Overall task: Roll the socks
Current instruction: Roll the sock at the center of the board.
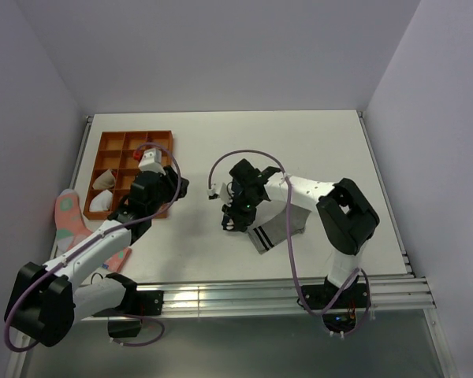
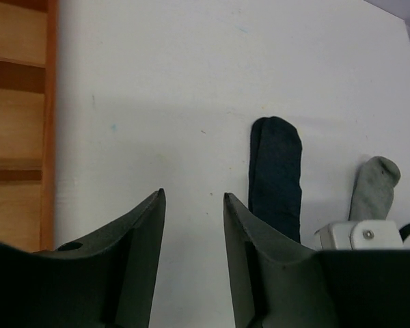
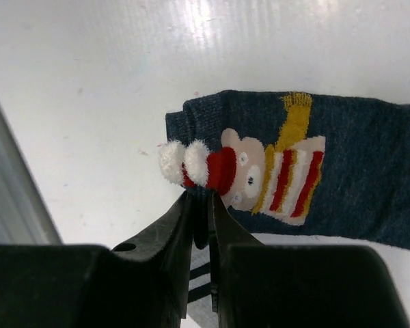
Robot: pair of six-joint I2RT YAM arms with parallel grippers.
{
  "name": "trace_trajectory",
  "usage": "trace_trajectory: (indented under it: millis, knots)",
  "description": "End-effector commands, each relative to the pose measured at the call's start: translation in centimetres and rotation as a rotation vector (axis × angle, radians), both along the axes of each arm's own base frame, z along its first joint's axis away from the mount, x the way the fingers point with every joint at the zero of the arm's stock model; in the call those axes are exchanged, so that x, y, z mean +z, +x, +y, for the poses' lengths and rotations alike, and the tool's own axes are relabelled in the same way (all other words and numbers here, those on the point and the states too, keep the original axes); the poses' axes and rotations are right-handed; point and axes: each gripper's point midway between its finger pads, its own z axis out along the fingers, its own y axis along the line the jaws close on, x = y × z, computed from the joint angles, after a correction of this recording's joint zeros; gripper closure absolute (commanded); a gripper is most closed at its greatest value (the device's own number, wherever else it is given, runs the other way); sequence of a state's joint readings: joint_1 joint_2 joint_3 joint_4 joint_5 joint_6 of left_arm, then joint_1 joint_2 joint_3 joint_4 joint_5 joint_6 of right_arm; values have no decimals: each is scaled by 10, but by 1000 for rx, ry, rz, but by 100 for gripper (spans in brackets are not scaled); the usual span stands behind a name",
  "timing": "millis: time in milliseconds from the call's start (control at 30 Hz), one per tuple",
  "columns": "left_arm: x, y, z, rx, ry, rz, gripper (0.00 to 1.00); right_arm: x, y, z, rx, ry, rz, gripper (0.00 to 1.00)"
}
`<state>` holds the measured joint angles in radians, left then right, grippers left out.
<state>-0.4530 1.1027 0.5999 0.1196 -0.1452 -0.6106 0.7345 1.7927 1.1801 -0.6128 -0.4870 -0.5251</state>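
Observation:
The dark navy sock (image 3: 342, 171) lies flat on the white table, its red-and-white figure patch (image 3: 260, 174) facing up. My right gripper (image 3: 199, 199) is shut on the sock's edge next to the patch. The grey sock (image 1: 277, 227) with its dark-striped cuff (image 3: 199, 275) lies beside the navy one. In the top view my right gripper (image 1: 230, 220) hides most of the navy sock. My left gripper (image 2: 191, 195) is open and empty over bare table. Both socks show beyond it, the navy sock (image 2: 277, 176) nearer than the grey one (image 2: 374, 186).
An orange compartment tray (image 1: 110, 146) stands at the back left, holding pale rolled bundles (image 1: 102, 201) and a small red item (image 1: 137, 156). A pink sock (image 1: 67, 216) lies left of my left arm. The tray's edge shows in the left wrist view (image 2: 51, 123).

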Motion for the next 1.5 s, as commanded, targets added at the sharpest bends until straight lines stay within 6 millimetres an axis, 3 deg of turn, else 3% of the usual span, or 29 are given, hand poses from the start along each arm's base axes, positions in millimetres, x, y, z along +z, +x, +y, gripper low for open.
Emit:
trace_trajectory:
  millis: [0, 100, 267, 367, 433, 467, 500, 600, 967, 1467]
  knots:
    - [27, -2, -22, -128, -75, -152, 55, 11, -17, 8, 60, 56, 129, 84]
    - [23, -9, -33, -214, -88, -192, 55, 7, -18, 7, 57, 53, 183, 85]
    - [1, -31, -60, -392, -101, -233, 52, 1, -24, 5, 66, 63, 284, 85]
    - [3, -35, -71, -439, -151, -274, 52, 0, -30, 3, 58, 79, 393, 85]
    - [-14, -42, -84, -480, -158, -250, 52, 1, -23, 2, 32, 90, 421, 85]
    - [-6, -42, -90, -497, -175, -297, 51, -1, -25, -1, 21, 76, 456, 86]
    - [-20, -47, -100, -531, -167, -271, 52, -1, -24, -1, 21, 81, 465, 86]
    - [-22, -58, -112, -571, -196, -315, 51, -2, -24, -4, -1, 89, 490, 86]
    - [-31, -90, -135, -730, -171, -320, 43, -8, -12, -10, -91, 87, 558, 88]
    - [-60, -92, -150, -811, -62, -268, 42, 5, -7, -9, -100, 126, 610, 88]
